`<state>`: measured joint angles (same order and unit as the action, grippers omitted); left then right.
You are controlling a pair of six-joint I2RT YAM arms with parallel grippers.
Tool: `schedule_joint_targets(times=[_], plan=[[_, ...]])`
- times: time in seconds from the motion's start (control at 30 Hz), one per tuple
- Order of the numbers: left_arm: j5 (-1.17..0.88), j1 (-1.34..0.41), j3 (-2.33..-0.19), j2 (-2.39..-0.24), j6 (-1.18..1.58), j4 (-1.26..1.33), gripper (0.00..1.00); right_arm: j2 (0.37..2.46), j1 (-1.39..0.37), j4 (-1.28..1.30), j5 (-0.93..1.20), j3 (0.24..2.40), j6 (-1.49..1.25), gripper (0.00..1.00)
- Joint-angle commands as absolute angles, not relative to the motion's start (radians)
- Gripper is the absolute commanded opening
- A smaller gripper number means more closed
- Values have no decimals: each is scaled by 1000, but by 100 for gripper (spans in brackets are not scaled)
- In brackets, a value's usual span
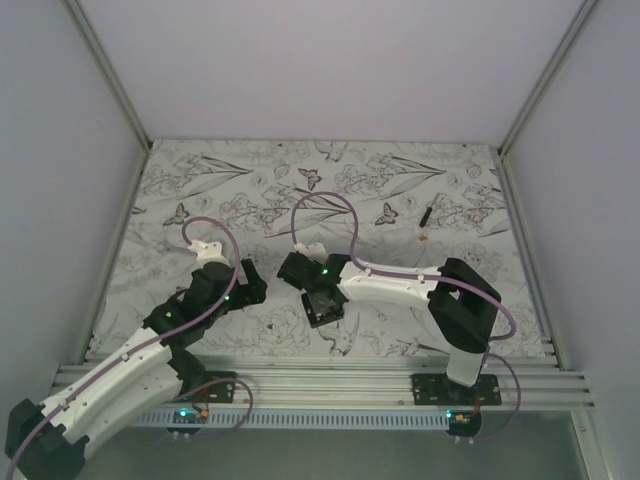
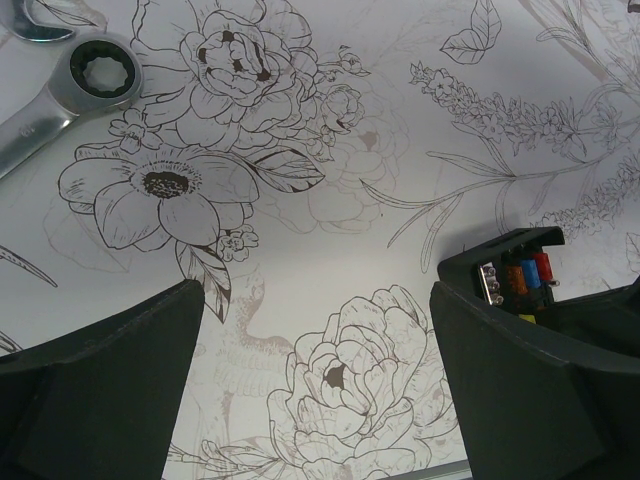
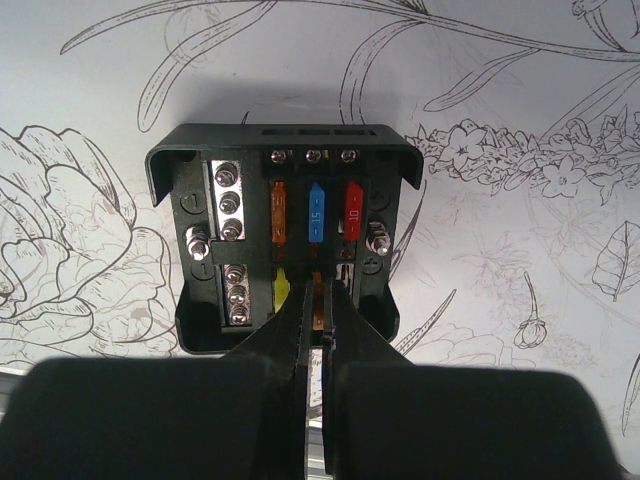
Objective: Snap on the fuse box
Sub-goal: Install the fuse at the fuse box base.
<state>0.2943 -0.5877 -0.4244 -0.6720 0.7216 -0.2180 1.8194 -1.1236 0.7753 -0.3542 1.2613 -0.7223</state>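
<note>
- The fuse box [image 3: 285, 250] lies flat and face up on the floral table [image 3: 520, 90], toward the near edge.
- The right gripper [image 3: 317, 300] has its fingers squeezed together, tips on a thin orange fuse [image 3: 317, 305] in the lower row. Can't tell if it's pinching or pushing.
- The left gripper [image 2: 315, 300] is spread wide just beside the box, holding nothing.
- Upper-row fuses look seated but the face is still bare, so I'd say it isn't snapped yet.
- The box is nearly square, slightly longer running away from the right wrist camera.

Floral-print mat [image 1: 260, 185] (butterflies, line-drawn blooms) covering table; ring spanner [image 2: 70, 95] lying flat on it; thin black stick [image 1: 426, 214], far right; small orange bit [image 1: 424, 238] just beside.
</note>
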Motion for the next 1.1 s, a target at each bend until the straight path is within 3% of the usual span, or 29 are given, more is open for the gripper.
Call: schedule_joint_targets(times=[0.0,0.87,1.07], plan=[[319,-581,-434,-662,727,-239,100,1842,-1134,792,-364,1256,-731,1],[316,-581,-434,-665,730,-238,100,1802,-1121,825,-325,1240,-768,5],[316,-581,-435,-664,731,-239,100,1812,-1118,800,-332,1229,-782,19]])
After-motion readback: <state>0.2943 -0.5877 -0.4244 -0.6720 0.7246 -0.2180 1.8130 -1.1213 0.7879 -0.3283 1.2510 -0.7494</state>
